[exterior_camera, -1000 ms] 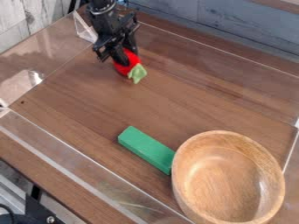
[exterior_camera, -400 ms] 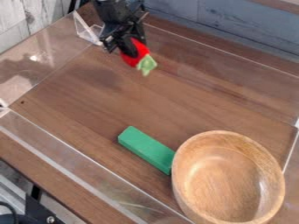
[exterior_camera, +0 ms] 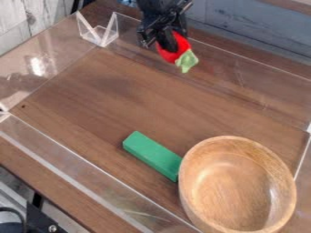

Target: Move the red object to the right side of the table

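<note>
Dark wood-grain counter (exterior_camera: 109, 100) inside clear acrylic walls. Pincer (exterior_camera: 168, 41) grasping red object (exterior_camera: 177, 53), now carrying it lifted along far edge, rightward from far-left corner. Transport progressing; right edge not yet reached. Green block (exterior_camera: 152, 153), wooden bowl (exterior_camera: 237, 187) sitting untouched near front edge.

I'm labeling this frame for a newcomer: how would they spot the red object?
Look to the far side of the brown table, where the black gripper hangs. It holds the red object, a small strawberry with a green cap, unlike the flat green block and wooden bowl.
</note>
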Available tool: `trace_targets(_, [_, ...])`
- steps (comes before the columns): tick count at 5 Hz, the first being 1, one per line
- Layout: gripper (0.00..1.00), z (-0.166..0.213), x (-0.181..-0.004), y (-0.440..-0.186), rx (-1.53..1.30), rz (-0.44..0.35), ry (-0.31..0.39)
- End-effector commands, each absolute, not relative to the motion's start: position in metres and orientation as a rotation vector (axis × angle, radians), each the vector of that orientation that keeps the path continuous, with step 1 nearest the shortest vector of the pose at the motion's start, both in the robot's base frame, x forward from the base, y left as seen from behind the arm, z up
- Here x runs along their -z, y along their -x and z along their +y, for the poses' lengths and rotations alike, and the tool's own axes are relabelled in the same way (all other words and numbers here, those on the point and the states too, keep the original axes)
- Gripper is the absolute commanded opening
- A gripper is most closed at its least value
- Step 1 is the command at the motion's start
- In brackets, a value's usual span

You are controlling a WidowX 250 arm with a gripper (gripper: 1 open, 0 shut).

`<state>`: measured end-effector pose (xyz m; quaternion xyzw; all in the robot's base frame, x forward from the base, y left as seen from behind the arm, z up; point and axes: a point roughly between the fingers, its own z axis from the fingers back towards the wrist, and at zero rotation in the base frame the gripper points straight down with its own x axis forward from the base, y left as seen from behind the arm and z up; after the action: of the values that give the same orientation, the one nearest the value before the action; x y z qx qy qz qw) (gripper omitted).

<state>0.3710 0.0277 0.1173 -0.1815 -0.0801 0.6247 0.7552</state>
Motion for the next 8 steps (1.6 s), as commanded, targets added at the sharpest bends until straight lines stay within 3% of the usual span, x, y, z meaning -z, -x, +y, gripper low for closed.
trace_targets(1, [0.00,-0.002,-0.149,-0.369,-1.400,-0.260,0.437])
trace_targets(3, [0.00,-0.049,-0.167,-0.358,-1.494,-0.300,0.428])
trace_targets(4, [0.00,-0.075,-0.160,-0.348,-1.471,-0.295,0.431])
trace_targets(6, [0.00,-0.110,-0.126,-0.343,-1.391,-0.309,0.463])
trace_targets(8, [0.00,-0.111,-0.094,-0.349,-1.392,-0.370,0.499])
